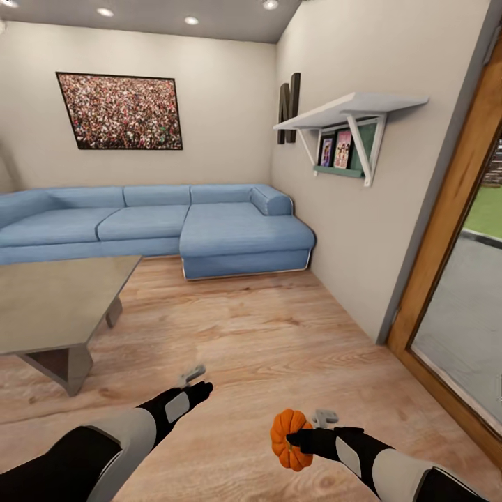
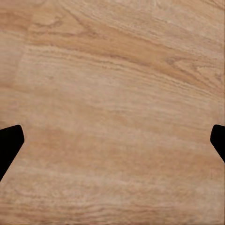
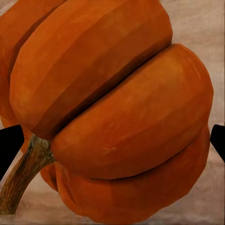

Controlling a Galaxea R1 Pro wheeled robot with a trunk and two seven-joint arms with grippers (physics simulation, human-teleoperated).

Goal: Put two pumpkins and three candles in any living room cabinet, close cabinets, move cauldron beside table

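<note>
My right gripper (image 1: 294,439) is shut on an orange ribbed pumpkin (image 1: 284,427), held low over the wood floor in front of me. In the right wrist view the pumpkin (image 3: 108,93) sits between the two fingertips, its brown stem (image 3: 23,173) off to one side. My left gripper (image 1: 197,382) hangs open over bare floor, with only planks between its fingertips (image 2: 9,145). The grey-topped table (image 1: 63,300) stands at the left. The candles, the cabinet, the cauldron and the other pumpkin are out of view.
A blue corner sofa (image 1: 209,230) runs along the far wall under a framed picture (image 1: 120,111). A black letter N (image 1: 288,106) and a white shelf (image 1: 348,115) hang on the right wall. A wood-framed glass door (image 1: 460,293) is at the right. Open floor (image 1: 265,328) lies ahead.
</note>
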